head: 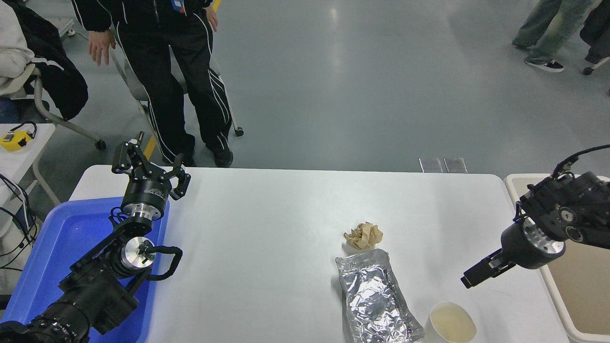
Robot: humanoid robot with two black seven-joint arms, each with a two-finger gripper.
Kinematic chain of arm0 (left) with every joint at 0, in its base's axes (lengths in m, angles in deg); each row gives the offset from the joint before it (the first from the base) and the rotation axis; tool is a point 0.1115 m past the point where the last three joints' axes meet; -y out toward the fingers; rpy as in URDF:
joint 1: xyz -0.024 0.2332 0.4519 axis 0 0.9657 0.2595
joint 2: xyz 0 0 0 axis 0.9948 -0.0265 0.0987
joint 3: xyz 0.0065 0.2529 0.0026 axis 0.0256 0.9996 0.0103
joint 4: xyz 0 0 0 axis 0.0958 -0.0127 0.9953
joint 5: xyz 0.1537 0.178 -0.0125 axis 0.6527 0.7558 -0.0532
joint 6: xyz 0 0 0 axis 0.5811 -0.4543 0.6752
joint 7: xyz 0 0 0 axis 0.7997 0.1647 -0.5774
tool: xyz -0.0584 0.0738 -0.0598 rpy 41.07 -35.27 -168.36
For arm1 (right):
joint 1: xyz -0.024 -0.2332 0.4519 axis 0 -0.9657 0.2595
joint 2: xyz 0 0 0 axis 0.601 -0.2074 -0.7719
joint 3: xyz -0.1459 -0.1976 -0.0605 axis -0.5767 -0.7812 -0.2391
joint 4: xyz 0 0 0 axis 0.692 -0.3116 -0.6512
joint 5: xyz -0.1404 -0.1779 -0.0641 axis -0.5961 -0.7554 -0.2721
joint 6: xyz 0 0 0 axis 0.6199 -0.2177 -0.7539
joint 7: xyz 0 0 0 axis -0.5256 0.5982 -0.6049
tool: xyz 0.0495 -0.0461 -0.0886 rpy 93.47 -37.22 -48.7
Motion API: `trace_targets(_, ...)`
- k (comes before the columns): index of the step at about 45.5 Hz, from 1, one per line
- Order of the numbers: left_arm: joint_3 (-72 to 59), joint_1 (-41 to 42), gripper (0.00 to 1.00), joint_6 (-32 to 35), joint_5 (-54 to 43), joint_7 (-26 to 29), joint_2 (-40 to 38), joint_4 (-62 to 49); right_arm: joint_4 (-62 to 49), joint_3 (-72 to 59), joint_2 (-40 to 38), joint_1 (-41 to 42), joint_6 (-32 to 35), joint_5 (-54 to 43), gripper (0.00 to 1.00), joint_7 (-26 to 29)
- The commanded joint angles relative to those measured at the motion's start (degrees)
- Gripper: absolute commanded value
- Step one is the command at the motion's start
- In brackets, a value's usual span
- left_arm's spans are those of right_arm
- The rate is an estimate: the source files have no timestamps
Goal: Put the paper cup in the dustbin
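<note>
The paper cup stands upright and empty at the table's front right, just right of the foil bag. The beige dustbin stands off the table's right edge, partly hidden by my right arm. My right gripper hangs low over the table, above and a little beyond the cup, pointing down-left and apart from it; it is seen side-on. My left gripper is open and empty, parked at the far left over the blue tub's corner.
A silver foil bag lies left of the cup, with a crumpled brown paper ball behind it. A blue tub sits at the left under my left arm. A person stands beyond the far edge.
</note>
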Motion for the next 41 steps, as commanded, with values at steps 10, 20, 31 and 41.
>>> trace_targets(10, 0.0, 0.0, 1.0, 0.0, 0.0, 0.0, 0.0, 0.0, 1.8, 0.5, 5.1, -3.9, 0.0, 0.5, 0.99, 0.0)
trace_targets(20, 0.0, 0.0, 1.0, 0.0, 0.0, 0.0, 0.0, 0.0, -2.3, 5.4, 3.1, -9.8, -0.4, 0.5, 0.99, 0.0)
trace_targets(31, -0.1, 0.0, 1.0, 0.0, 0.0, 0.0, 0.0, 0.0, -6.0, 11.1, 1.2, -17.4, -2.3, 0.1, 0.99, 0.0)
trace_targets(41, -0.1, 0.0, 1.0, 0.0, 0.0, 0.0, 0.0, 0.0, -6.2, 10.9, 0.5, -19.0, -6.0, -1.3, 0.79, 0.0)
